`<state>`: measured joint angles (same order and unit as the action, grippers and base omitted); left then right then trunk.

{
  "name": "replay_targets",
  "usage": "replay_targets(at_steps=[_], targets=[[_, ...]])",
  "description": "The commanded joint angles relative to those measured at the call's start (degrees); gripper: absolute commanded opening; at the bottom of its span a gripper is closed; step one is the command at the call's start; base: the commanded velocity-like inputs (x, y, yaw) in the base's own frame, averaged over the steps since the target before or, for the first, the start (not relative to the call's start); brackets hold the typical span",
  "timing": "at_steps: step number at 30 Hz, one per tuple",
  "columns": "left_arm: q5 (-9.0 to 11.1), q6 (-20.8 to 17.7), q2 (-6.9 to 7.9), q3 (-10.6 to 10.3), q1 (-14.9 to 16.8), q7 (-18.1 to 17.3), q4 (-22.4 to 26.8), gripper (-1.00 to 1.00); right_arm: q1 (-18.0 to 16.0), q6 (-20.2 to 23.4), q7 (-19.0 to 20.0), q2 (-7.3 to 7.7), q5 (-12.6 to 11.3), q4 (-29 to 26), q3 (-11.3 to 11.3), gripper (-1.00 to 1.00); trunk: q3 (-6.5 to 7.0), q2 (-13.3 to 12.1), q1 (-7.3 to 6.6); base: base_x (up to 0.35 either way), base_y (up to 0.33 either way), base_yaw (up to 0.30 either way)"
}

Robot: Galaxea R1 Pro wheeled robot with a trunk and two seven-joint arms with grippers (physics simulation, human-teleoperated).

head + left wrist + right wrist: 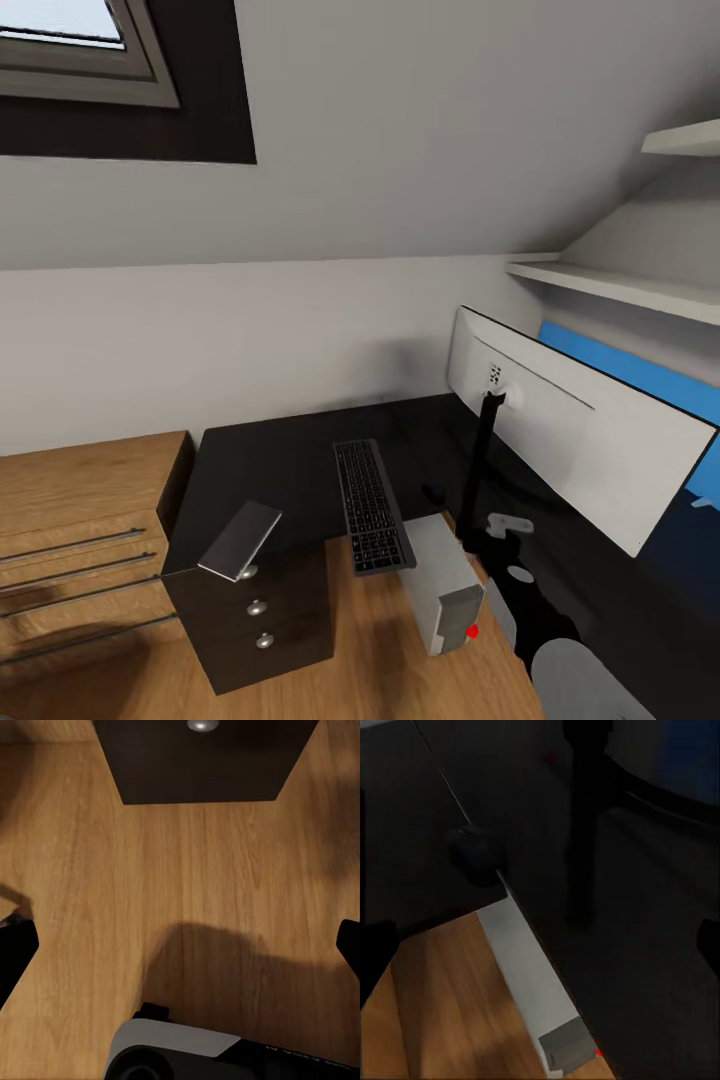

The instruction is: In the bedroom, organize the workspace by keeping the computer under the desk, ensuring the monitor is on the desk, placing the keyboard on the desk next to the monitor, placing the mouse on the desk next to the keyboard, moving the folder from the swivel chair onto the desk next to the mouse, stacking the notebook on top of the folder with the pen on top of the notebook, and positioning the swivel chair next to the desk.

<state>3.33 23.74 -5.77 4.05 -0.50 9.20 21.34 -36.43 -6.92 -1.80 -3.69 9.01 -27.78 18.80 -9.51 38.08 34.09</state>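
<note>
Keyboard (372,507) overhangs the surface (280,460) edge beside the computer (442,585); monitor (575,440) crowds the right; both grippers' fingers (16,949) spread apart.

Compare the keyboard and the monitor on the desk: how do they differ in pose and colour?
The keyboard lies flat, one end overhanging the desk edge; the monitor stands upright on a thin stand. The keyboard is dark grey; the monitor's visible back is white. Both are long, slim shapes resting on the desk.

One monitor (590,440); one keyboard (371,505); one computer (442,583); one desk (290,450); three knobs (258,606)
</note>
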Motion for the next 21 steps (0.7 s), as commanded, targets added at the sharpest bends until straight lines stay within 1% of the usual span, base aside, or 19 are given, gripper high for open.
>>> replay_targets(at_steps=[1,5,10,14,16,19,21], targets=[[0.3,0.1,-0.03,0.2,0.0,-0.1,0.1,1.00,-0.2,-0.6,-0.5,0.21,0.5,0.1,0.5,1.00,-0.08,0.1,0.03,0.218,0.000,0.000],[0.4,0.1,-0.03,0.2,0.0,-0.1,0.1,1.00,-0.3,-1.4,-1.6,0.64,0.5,0.3,0.6,1.00,-0.08,0.1,0.03,0.268,0.000,0.000],[0.4,0.1,-0.03,0.2,0.0,-0.1,0.1,1.00,-0.4,-1.9,-2.9,0.81,0.6,0.3,0.5,1.00,-0.08,0.1,0.03,0.314,0.000,0.000],[0.4,0.1,-0.03,0.2,0.0,-0.1,0.1,1.00,-0.4,-3.1,-3.1,0.85,0.6,0.2,0.3,1.00,-0.08,0.1,0.03,0.329,0.000,0.000],[0.4,0.1,-0.03,0.2,0.0,-0.1,0.1,1.00,-0.4,-4.1,-3.1,0.84,0.7,0.2,0.3,1.00,-0.08,0.1,0.03,0.332,0.000,0.000],[0.3,0.1,-0.03,0.2,0.0,-0.1,0.1,1.00,-0.4,-8.0,-3.1,0.86,0.7,0.3,-0.4,1.00,-0.08,0.1,0.03,0.333,-0.013,0.000],[0.3,0.1,-0.03,0.2,0.0,-0.1,0.1,1.00,-0.4,-9.3,-3.1,0.90,0.7,0.3,-0.7,1.00,-0.08,0.1,0.03,0.334,-0.054,0.000]])
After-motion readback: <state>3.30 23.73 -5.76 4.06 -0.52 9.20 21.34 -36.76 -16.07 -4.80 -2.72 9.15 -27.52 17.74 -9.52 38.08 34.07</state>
